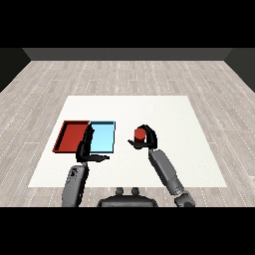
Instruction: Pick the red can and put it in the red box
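The red can (pixel 140 134) is held in my right hand (pixel 147 140), whose fingers and thumb curl round it, just right of the light blue tray (pixel 102 137). The red tray (pixel 72 136) lies at the left, side by side with the blue one. My left hand (pixel 85 147) stands over the seam between the two trays at their near edge, fingers straight and thumb out to the right, holding nothing. Whether the can is touching the table or lifted off it cannot be told.
The white table (pixel 169 114) stretches wide to the right and behind the trays. Both trays show nothing inside. My left forearm (pixel 74 182) and right forearm (pixel 167 172) come in from below.
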